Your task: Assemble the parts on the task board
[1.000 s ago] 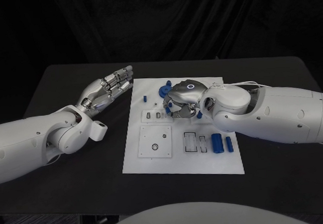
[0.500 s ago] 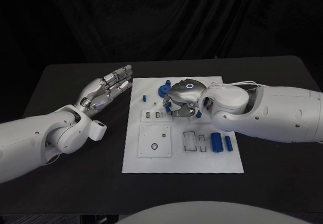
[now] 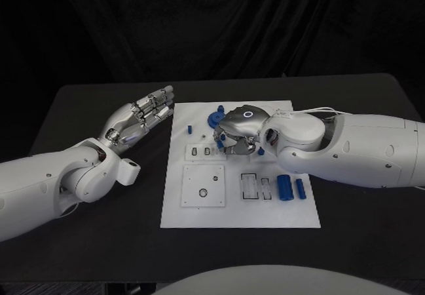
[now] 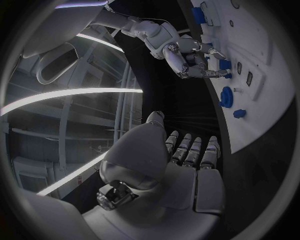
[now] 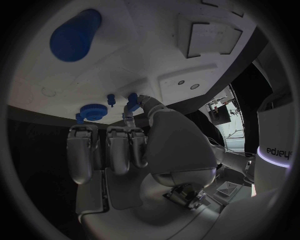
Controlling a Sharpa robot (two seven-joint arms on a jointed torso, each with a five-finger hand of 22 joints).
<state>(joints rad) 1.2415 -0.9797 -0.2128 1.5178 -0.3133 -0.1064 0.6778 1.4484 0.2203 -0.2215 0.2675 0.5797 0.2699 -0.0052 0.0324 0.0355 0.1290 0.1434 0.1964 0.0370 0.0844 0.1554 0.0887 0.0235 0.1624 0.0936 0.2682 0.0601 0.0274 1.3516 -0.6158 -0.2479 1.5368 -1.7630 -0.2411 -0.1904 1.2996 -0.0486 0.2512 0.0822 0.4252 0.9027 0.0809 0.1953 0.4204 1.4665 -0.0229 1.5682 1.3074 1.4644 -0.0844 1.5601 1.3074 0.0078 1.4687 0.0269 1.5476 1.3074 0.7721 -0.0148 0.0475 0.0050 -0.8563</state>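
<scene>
the right hand [image 3: 237, 132] pinches a small blue part [image 5: 132, 100] over the task board [image 3: 239, 215] (far end), while the left hand [image 3: 140, 117] hovers beside it, fingers straight and together.

task board [image 3: 236, 215]: white plate, flat, mid-table | parts [image 3: 284, 187]: small blue pieces lying on it

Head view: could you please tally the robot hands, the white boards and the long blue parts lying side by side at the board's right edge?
Robot hands: 2, the left robot hand and the right robot hand
White task board: 1
Long blue parts: 2, a thicker one and a thinner one
Total: 5
</scene>
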